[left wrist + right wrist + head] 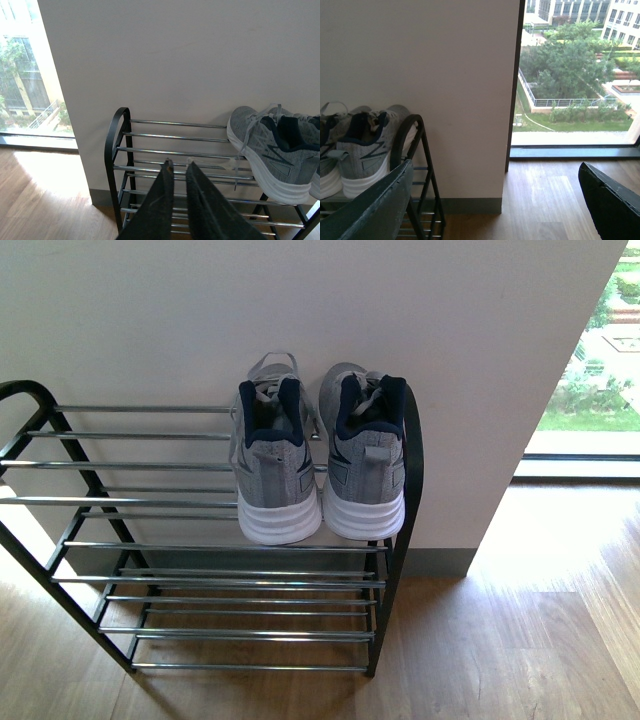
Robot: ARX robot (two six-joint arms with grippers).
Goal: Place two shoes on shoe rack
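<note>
Closest in, the robot's left pincer [178, 165] has its two dark fingers drawn almost together, only a thin slit between them and nothing held. It hangs in front of the bare end of the rack. The right pincer [490, 200] is spread wide and empty, off the rack's other end, over the pale wooden plank floor [500, 640].

Beyond them stands the multi-tier shoe rack with a thin black metal frame and shiny chrome rod shelves [150, 501], its back to the wall. On its top shelf, pushed up to the right-hand end, sits the pair of grey knit lace-up sneakers with white soles and dark navy lining. The left sneaker [278, 480] and the right sneaker [365, 468] are side by side and about touching, upright on their soles, with heels out towards the room and toes to the wall. The lower shelves carry nothing that I can see.

Behind everything is the plain white wall [450, 340], and off to the side a tall window [570, 75] onto greenery.

By my reckoning the job is done: both shoes rest on the rack, neither arm grips one, and nothing looks left except pulling the arms clear.
</note>
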